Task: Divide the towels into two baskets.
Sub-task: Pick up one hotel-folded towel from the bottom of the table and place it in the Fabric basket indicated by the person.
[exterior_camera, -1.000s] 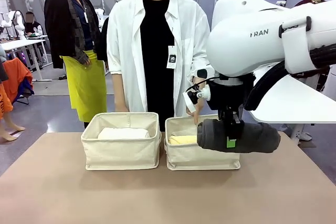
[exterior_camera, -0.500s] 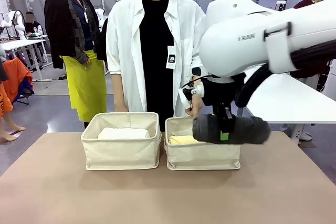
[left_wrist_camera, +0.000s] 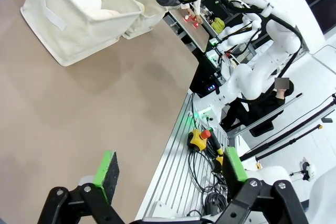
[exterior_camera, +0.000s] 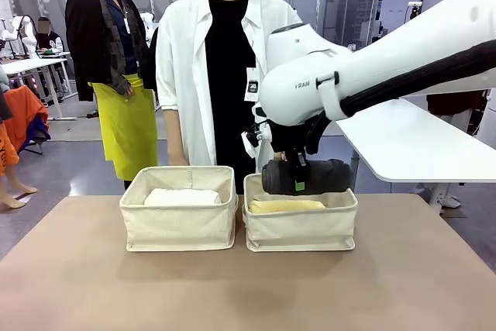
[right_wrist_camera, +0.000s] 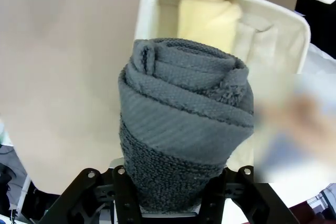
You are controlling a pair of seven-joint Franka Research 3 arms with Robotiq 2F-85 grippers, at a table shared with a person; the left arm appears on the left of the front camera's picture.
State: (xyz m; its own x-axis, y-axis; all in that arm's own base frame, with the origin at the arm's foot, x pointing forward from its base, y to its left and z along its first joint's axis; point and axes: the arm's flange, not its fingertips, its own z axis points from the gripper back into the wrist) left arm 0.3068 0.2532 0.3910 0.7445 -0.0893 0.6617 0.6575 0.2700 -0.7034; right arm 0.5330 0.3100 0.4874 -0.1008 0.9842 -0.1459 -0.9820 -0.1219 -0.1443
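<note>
My right gripper is shut on a rolled dark grey towel, holding it level just above the right basket. That basket holds a pale yellow towel. In the right wrist view the grey towel stands between the fingers, with the yellow towel in the basket beyond. The left basket holds a white towel. My left gripper hangs open off the table's near edge, nothing between its green pads. Both baskets appear far off in its view.
A person in a white coat stands right behind the baskets, one hand close to the right basket's back rim. The brown table is bare in front of the baskets. A white table stands at the right.
My right arm has carried the grey towel left and away from me, from the right basket's front right corner to above its middle. The left gripper stays open.
</note>
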